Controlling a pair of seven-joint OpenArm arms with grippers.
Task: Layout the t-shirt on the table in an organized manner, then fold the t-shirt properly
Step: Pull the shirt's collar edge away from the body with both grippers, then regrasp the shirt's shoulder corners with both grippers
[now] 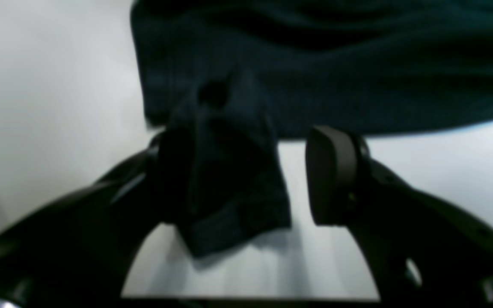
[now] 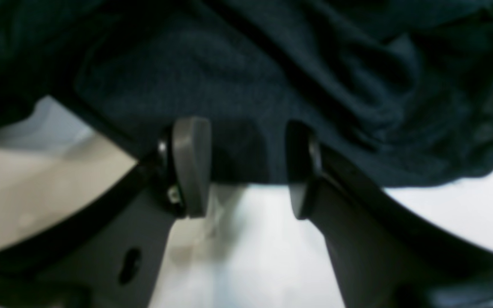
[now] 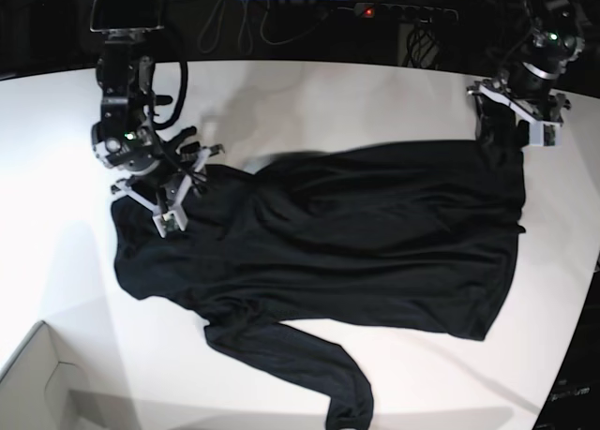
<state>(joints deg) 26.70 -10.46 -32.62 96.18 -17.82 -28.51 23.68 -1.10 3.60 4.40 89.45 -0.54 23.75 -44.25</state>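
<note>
While both grippers let go, the best thing was to lift straight up, so the cloth did not drag or bunch again. The left gripper (image 1: 246, 175) had its jaws wide apart, with a bit of the shirt (image 3: 337, 233) draped on one finger (image 1: 173, 175), not pinched. The right gripper (image 2: 246, 167) was partly open, with cloth lying loose below its jaws. The shirt lay spread on the table (image 3: 309, 102), body mostly flat, one sleeve pointing to the near edge.

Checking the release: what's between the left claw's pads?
In the left wrist view, a bunched fold of the shirt hangs by one pad; beside it, bare table.
</note>
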